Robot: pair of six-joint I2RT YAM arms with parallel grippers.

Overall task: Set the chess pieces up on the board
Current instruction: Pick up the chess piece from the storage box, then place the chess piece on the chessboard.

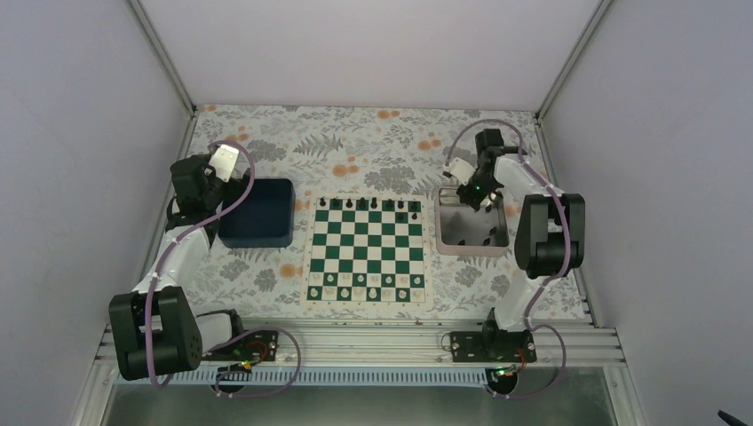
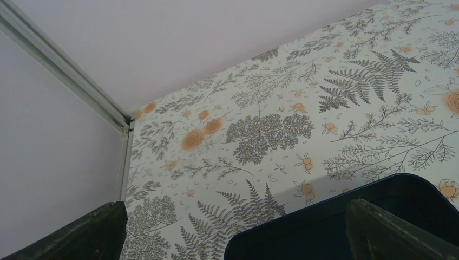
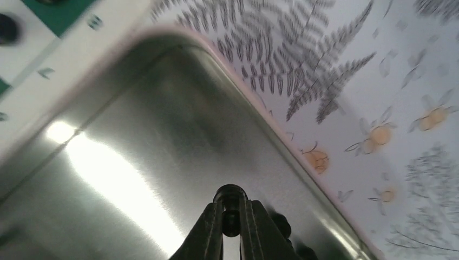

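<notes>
Gripping by the head only: your right gripper [image 3: 231, 210], over the tray [image 3: 135, 141] just right of the board [image 1: 366, 253], has its jaws pinched narrow on the round top of one black piece [image 3: 230, 194].

Judged risks, biggest first:
1. The board's far row already carries black pieces [image 1: 368, 205] standing close together. If you come in low or off-centre, the held piece or the fingers could topple its neighbours.
2. The tray's rim lies between the grip and the board, so a shallow lift could catch the base on it.
3. The hold is small and high on a smooth knob, so the piece may swing or slip on a fast move.
4. A dark shape just behind the fingers, likely a second piece [image 3: 280, 221], could be knocked by any drag.

Left gripper [image 2: 238, 241] hangs with jaws wide, holding nothing, above the far corner of the bin [image 2: 335, 227] left of the board.

Room: plain pale walls [image 1: 355, 53] on three sides, with metal posts [image 1: 164, 58] at the far corners.

Surface: a flat fern-and-flower cloth [image 1: 355, 142] lies under the board, busy enough to hide a dropped piece. White pieces [image 1: 366, 286] fill the board's near rows.
</notes>
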